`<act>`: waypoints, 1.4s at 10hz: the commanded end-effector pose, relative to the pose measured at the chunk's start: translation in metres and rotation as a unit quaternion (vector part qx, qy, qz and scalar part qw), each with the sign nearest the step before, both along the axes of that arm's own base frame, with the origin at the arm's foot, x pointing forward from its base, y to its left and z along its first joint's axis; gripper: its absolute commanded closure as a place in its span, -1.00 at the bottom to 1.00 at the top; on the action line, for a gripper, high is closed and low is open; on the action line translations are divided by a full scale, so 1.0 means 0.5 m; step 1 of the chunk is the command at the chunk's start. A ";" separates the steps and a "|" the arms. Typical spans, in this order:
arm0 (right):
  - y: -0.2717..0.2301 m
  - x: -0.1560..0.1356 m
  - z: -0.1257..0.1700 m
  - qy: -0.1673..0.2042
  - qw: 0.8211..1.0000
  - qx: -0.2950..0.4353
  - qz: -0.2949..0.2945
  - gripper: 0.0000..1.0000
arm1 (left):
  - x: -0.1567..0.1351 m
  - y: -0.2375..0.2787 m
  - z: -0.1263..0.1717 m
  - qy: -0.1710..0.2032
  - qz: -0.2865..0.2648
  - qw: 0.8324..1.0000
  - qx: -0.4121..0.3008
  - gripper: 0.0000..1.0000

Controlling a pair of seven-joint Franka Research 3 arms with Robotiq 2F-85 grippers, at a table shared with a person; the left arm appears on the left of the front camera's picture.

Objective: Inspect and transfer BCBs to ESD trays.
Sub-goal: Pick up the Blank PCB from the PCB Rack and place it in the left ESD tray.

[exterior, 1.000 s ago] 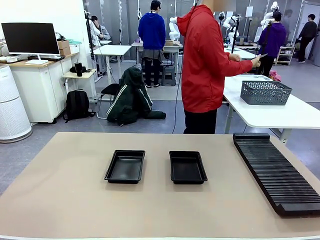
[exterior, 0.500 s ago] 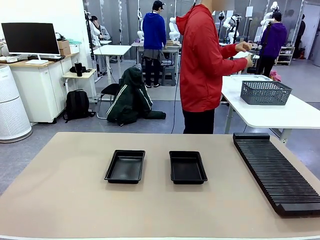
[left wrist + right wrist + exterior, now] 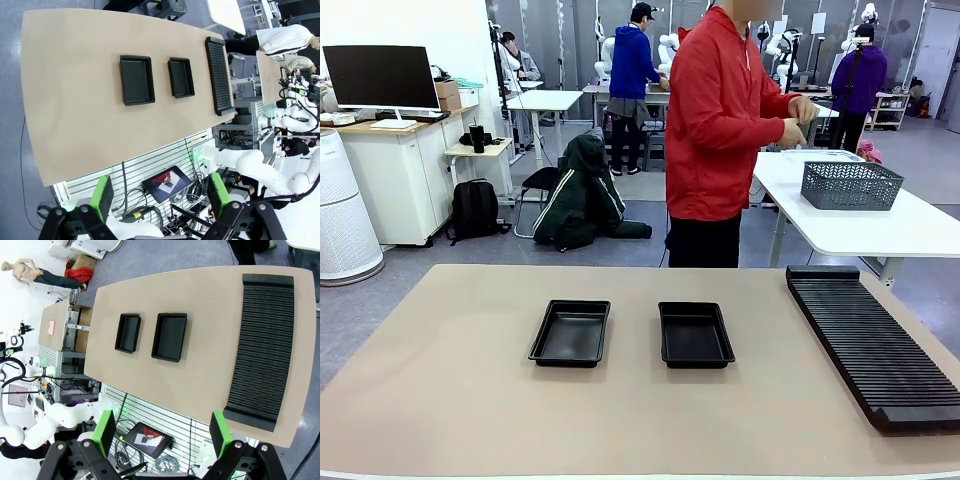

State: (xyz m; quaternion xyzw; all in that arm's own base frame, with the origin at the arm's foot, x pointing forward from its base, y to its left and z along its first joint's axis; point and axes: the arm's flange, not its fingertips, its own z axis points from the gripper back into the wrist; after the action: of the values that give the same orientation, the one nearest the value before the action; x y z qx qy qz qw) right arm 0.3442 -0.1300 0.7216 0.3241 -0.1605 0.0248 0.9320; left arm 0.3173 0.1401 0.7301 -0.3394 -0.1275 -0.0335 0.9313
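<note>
1. The left claw (image 3: 162,197) is held high above the desk (image 3: 450,400). Its green-padded fingers are spread wide and nothing is gripped between them. The right claw (image 3: 162,435) is held just as high, also spread wide and empty.
2. Compared with a second ago, nothing on the desk is found moved. The change is at the far side, where the person is now seen shifted a little to the left. The person's hands (image 3: 798,128), stretched out to the right a second ago, are now drawn in and brought together in front of the chest.
3. Whether a BCB is held in those hands cannot be told, as they are too small and too closely clasped. From this the inspection step is judged to rest with the person, and no transfer to a tray is judged to have begun.
4. The left ESD tray (image 3: 570,332) and the right ESD tray (image 3: 695,334) are set side by side in the middle of the desk, slightly apart. Both are seen empty, with bare black floors and no BCB laid in either.
5. The long slotted rack (image 3: 875,345) is laid along the right edge of the desk, well apart from the trays, and no board is seen standing in its slots.
6. Farther off to the right, a grey mesh basket (image 3: 850,185) is placed on a white desk (image 3: 920,225) beside the person. What it contains cannot be made out.
</note>
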 end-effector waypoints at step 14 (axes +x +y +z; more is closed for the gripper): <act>0.019 0.010 0.040 0.026 0.998 -0.056 -0.029 -1.00 | 0.009 -0.046 0.028 0.004 0.012 0.996 0.083 -1.00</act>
State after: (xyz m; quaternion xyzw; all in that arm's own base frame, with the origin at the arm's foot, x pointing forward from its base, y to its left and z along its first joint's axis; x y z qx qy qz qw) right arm 0.3482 -0.1219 0.7398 0.2818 -0.1537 0.0051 0.9471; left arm 0.3232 0.1200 0.7422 -0.2726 -0.1246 -0.0422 0.9531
